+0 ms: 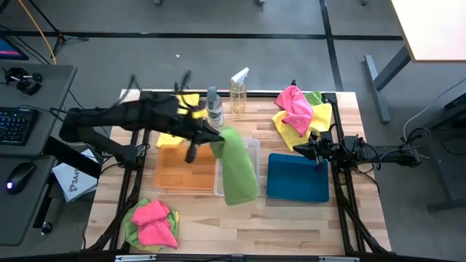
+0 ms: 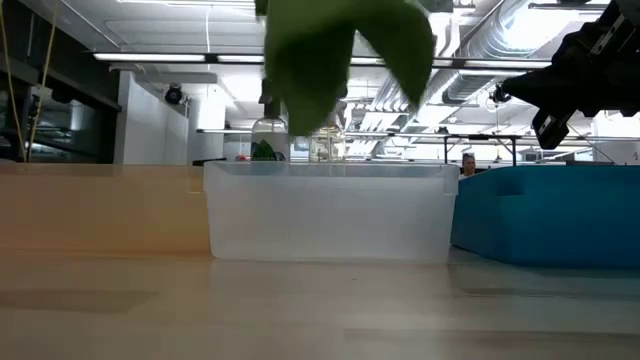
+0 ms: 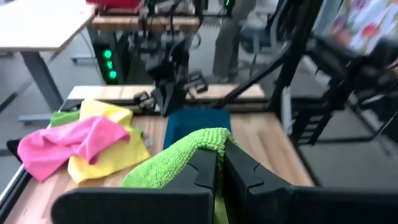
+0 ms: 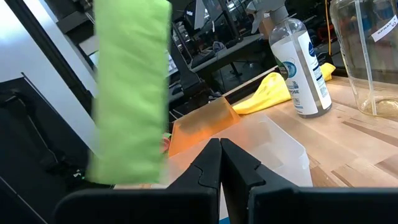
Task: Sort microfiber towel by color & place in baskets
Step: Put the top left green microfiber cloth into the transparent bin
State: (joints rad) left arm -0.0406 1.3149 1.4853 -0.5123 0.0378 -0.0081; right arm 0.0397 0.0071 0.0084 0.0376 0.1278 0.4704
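Overhead, the left pincer (image 1: 213, 138) is clamped on a fuzzy lime green towel (image 1: 237, 167), which hangs as a long limp strip above the clear basket (image 1: 252, 148). That smooth rectangular bin sits between the translucent orange basket (image 1: 186, 171) and the solid blue basket (image 1: 297, 177) on the wooden counter (image 1: 240, 222). Beside the blue one, the right pincer (image 1: 311, 145) hovers, fingers pressed together and empty.

My overhead looks down at a slant on the table (image 1: 218, 218). Low cam sits at tabletop, close to the clear bin (image 2: 330, 215). Both wrist cams face inward; all see the green towel (image 1: 237, 167).
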